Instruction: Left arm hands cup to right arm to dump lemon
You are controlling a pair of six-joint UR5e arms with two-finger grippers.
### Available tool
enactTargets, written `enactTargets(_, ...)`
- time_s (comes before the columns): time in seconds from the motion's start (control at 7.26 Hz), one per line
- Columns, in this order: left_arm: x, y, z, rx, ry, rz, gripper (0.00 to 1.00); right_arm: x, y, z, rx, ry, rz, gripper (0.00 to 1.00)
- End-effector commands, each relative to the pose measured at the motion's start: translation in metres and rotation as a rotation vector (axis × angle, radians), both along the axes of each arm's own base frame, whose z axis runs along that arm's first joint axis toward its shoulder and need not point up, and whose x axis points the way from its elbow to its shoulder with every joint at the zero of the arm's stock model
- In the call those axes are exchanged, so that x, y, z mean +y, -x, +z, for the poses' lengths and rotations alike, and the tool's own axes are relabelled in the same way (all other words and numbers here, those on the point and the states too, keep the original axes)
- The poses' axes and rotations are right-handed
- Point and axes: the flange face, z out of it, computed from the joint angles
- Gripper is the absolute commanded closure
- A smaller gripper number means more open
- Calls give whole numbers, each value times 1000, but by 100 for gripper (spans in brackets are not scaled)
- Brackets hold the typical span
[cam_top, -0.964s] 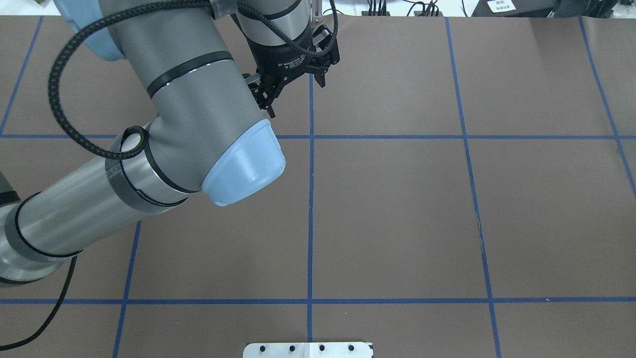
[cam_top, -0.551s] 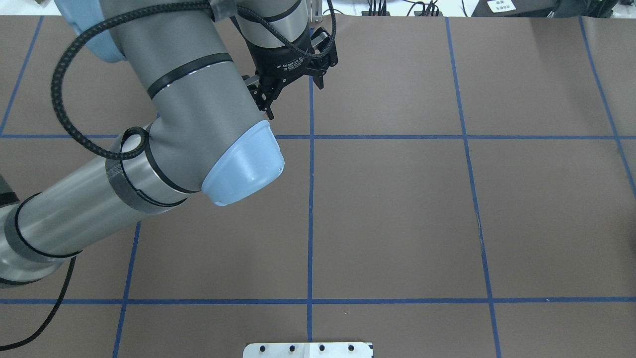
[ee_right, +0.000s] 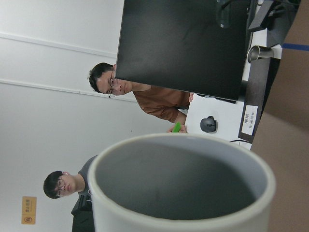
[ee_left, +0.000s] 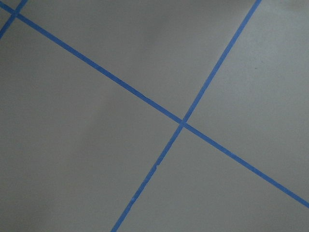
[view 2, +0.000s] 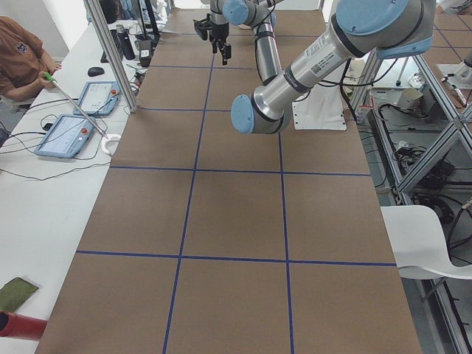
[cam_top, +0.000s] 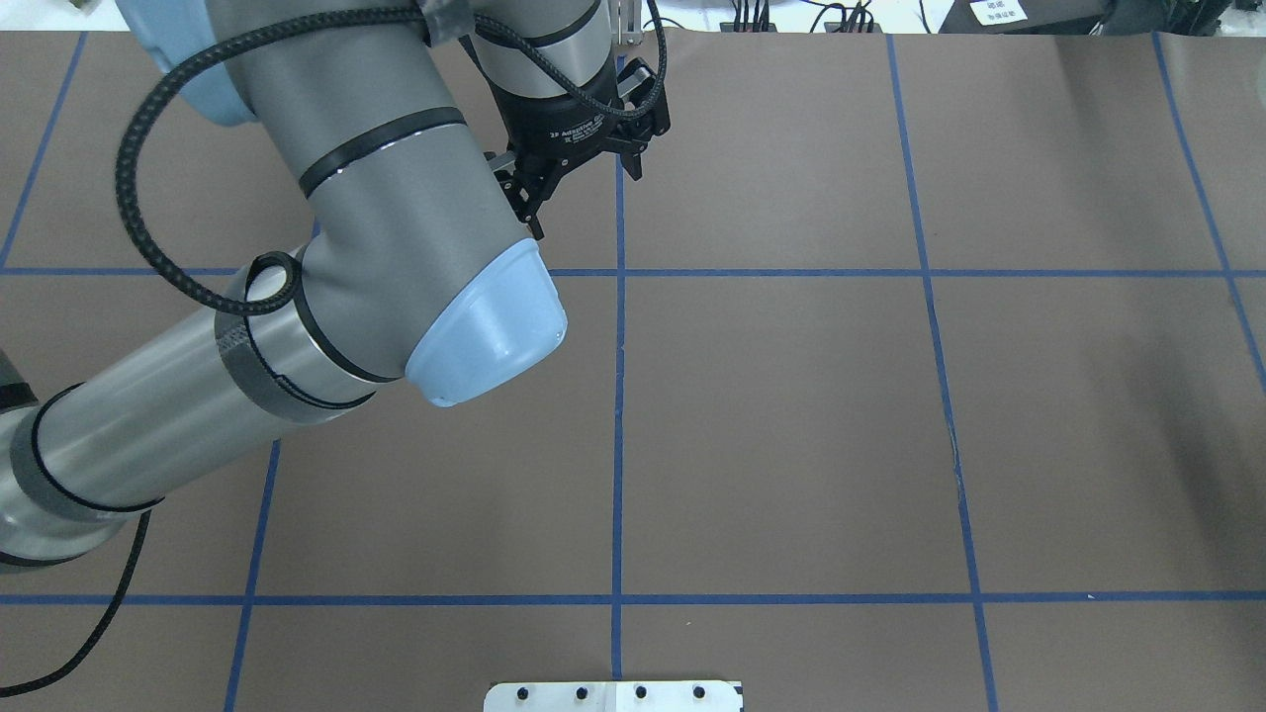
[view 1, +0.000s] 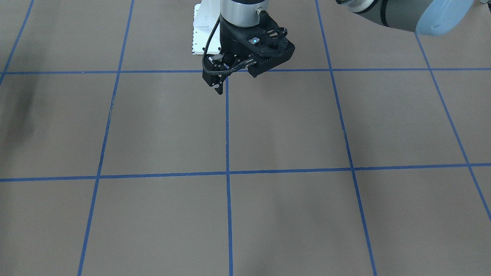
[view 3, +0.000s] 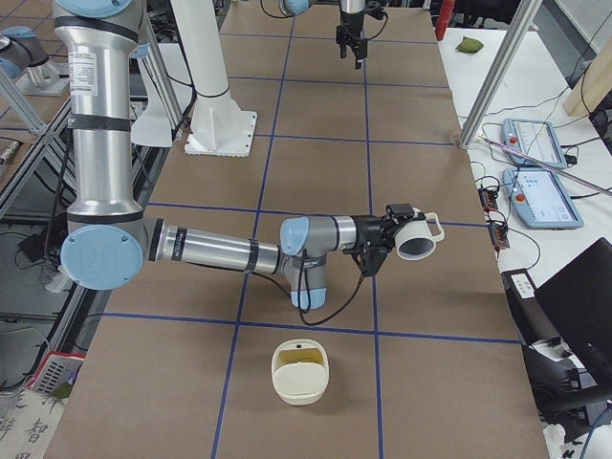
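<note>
The cup (view 3: 418,238) is held on its side above the table by my right gripper (view 3: 390,232), which is shut on it, with the mouth facing sideways. In the right wrist view the cup's rim (ee_right: 181,193) fills the bottom and its grey inside looks empty. A yellow-green lemon (view 3: 303,359) lies in a cream container (view 3: 299,382) on the table below and nearer than the cup. My left gripper (cam_top: 586,190) is open and empty above the far middle of the table; it also shows in the front view (view 1: 236,81).
The brown mat has a blue tape grid (cam_top: 618,272). The left arm's elbow (cam_top: 485,331) hangs over the left middle. A white base plate (cam_top: 613,695) sits at the near edge. Operators (ee_right: 145,92) sit beyond the table's far side.
The left arm has shifted very slightly and its cable loop has moved; its gripper stays open and empty. Apart from a new shadow over the table's right side, nothing else in the overhead view has changed.
</note>
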Motion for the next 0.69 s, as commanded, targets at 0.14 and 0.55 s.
enactTargets(0.14, -2, 0, 1, -3, -7, 0, 0, -74, 85, -82, 304, -96, -47, 82)
enactTargets(0.55, -13, 0, 2, 9, -18, -12, 0, -83, 191, -126, 765, -201, -106, 82)
